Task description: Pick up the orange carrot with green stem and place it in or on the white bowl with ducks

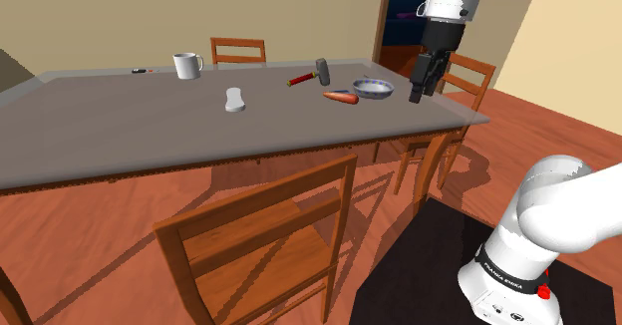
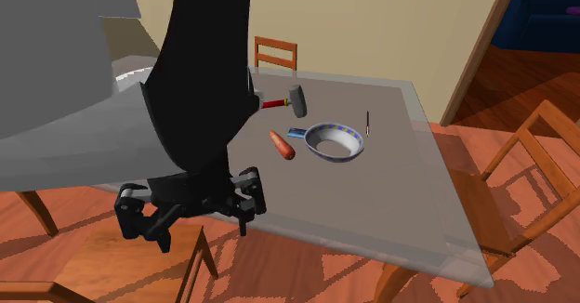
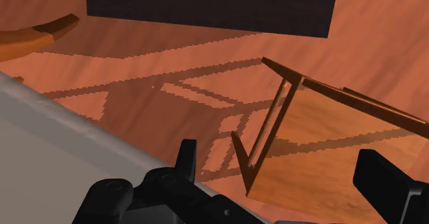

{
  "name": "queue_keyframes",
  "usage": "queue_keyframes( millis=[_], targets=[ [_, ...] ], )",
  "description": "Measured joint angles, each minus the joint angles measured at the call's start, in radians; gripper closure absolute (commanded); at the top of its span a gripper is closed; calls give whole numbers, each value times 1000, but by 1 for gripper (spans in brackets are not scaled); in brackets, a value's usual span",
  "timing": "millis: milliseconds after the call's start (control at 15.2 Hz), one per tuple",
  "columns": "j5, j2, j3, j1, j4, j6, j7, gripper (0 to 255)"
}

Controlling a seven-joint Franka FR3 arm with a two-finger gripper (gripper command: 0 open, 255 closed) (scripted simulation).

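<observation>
Shoulder view: carrot (image 1: 341,98) lies on table (image 1: 150,134), just left of bowl (image 1: 373,89), not touching. Hammer (image 1: 311,73) sits behind both, twd far edge. Mug (image 1: 186,66) is well left, nr far edge. Gripper (image 1: 419,92) hangs right of bowl, abt at table's end, by end chair (image 1: 468,79). Front chair (image 1: 269,243) stands before near edge, back chair (image 1: 237,51) behind far edge.

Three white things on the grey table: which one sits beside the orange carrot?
The shallow white bowl with a blue-patterned rim, just to the shoulder view's right of the orange carrot. The white mug and small white lump stand well toward its left.
</observation>
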Motion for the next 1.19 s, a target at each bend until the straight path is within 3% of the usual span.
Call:
queue_keyframes(
  millis=[198,594,1188],
  targets=[
    [-10,43,-10,-1,17,23,-17,0],
    [-50,245,-65,-8,106,123,-102,0],
    [-64,592,-130,-14,353,206,-221,0]
  ],
)
